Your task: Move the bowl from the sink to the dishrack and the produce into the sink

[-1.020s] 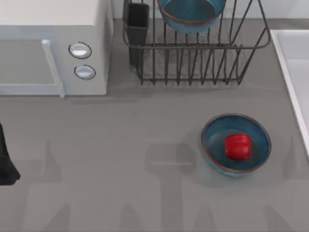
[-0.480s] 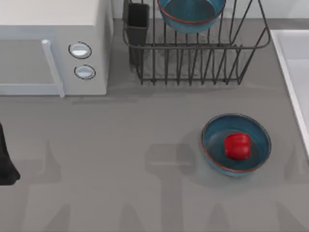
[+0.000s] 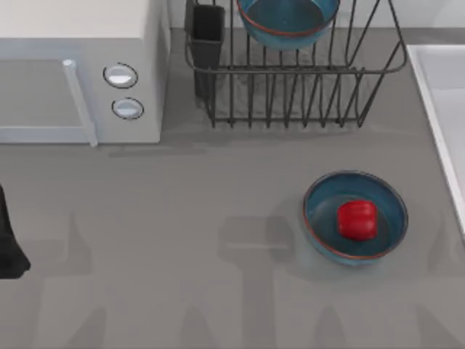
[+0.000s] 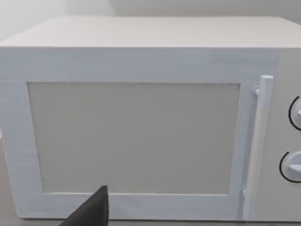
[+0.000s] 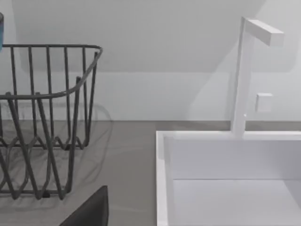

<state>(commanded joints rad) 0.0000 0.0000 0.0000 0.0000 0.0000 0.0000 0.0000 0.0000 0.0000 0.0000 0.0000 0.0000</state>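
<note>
Blue and rust-rimmed, one bowl [image 3: 355, 217] sits on the grey tabletop [image 3: 182, 218] toward its right edge with the red produce [image 3: 357, 219] inside it, a like bowl [image 3: 287, 20] rests in the dishrack [image 3: 290, 73] at the far edge, and the sink [image 3: 439, 109] lines the right edge. The left wrist view faces the microwave [image 4: 141, 122] door. The right wrist view shows the dishrack beside the sink; whether either gripper is wide or narrow I cannot tell.

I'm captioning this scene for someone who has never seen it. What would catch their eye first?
Most striking is the red produce sitting inside a blue bowl on the grey table, right of centre in the top view. Behind it, a second blue bowl sits in the dark wire dishrack, with a white microwave to the left and the pale sink at the right edge.
</note>
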